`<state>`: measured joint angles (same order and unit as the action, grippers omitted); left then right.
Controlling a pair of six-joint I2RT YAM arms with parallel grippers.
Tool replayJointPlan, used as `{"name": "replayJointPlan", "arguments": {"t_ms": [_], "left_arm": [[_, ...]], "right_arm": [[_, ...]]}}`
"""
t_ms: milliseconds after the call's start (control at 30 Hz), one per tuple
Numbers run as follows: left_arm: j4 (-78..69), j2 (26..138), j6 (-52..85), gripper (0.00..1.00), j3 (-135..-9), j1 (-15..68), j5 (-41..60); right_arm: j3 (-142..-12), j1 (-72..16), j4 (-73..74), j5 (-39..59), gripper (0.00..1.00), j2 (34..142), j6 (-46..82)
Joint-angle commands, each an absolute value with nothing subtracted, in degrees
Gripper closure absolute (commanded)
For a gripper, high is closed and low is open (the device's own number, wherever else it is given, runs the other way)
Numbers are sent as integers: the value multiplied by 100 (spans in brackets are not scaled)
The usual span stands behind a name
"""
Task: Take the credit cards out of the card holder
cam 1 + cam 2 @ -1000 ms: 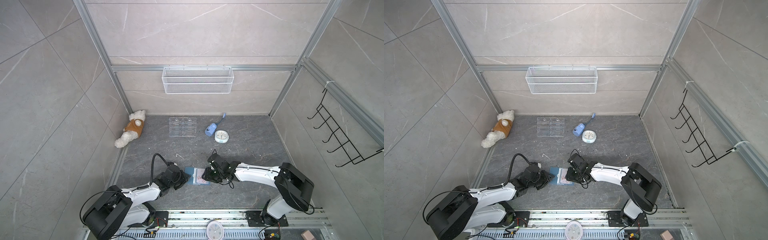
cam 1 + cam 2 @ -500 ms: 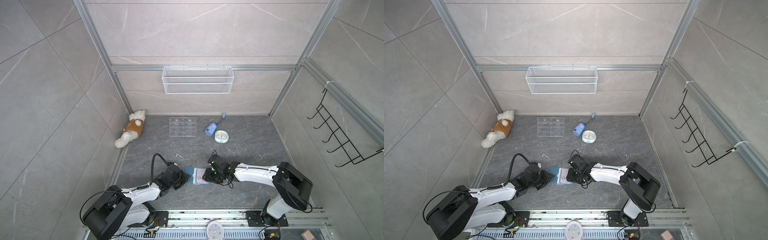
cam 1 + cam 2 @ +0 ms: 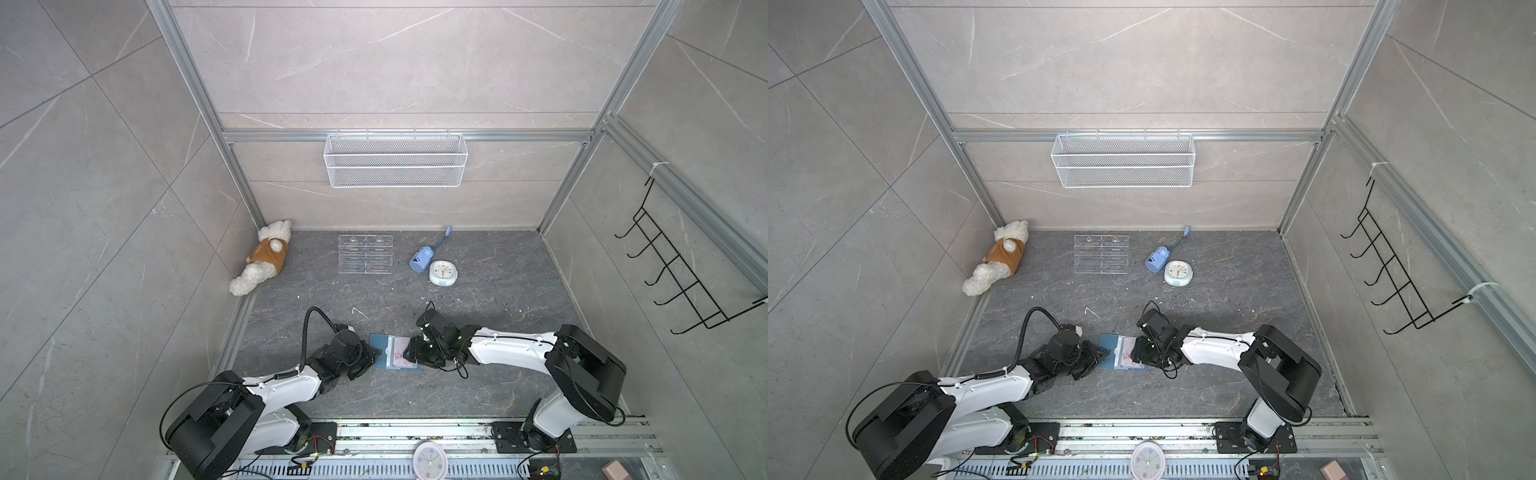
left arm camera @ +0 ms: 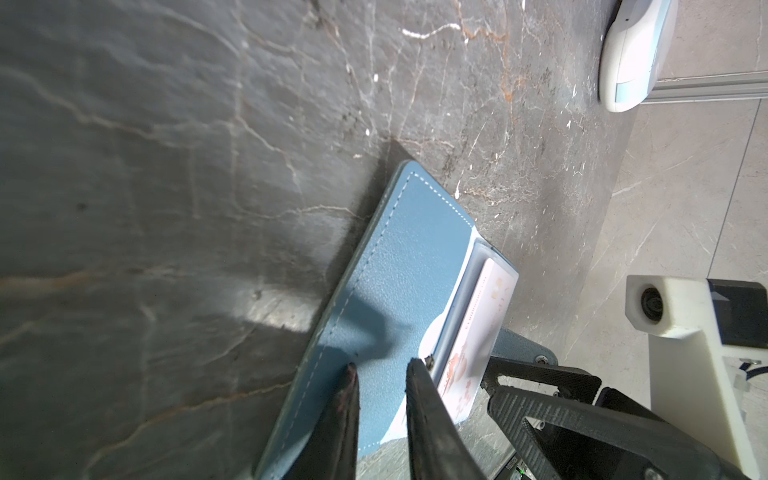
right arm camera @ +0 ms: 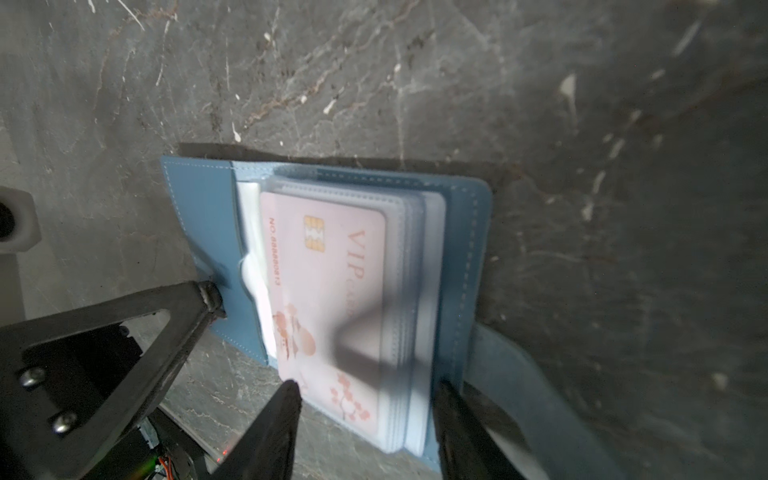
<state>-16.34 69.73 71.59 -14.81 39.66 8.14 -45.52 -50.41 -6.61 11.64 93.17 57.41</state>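
Right wrist view alone shows the chip on the pink-white credit card (image 5: 324, 266), right claw (image 5: 365, 388) spread over it. Left claw (image 4: 382, 365), slightly parted, touches the dusty-blue stitched card holder (image 4: 399, 257).

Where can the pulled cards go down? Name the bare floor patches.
Bare: the band between card holder and acrylic rack; the floor right of the clock. Crowded: the holder itself, flanked by left gripper and right gripper.

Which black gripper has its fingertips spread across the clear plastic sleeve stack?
The right gripper: its jaws stand wide across the end of the clear plastic sleeves; the left gripper, jaws narrow, is over the dusty-blue card holder's plain flap.
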Motion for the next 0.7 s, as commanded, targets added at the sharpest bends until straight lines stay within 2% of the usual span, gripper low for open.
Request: {"name": "replayJointPlan", "arguments": {"t_ms": [0,300,667], "left_arm": [[-1513,7014,7084,76,-1397,4019,818],[-1513,6983,7118,76,-1371,4070,778],[-1512,6944,7143,76,-1274,4117,727]], "right_arm": [[-4257,-5063,6,1318,45,9585,5836],[-4205,-5062,920,1640,44,9477,5810],[-4477,-5062,1096,1850,44,9560,5730]]}}
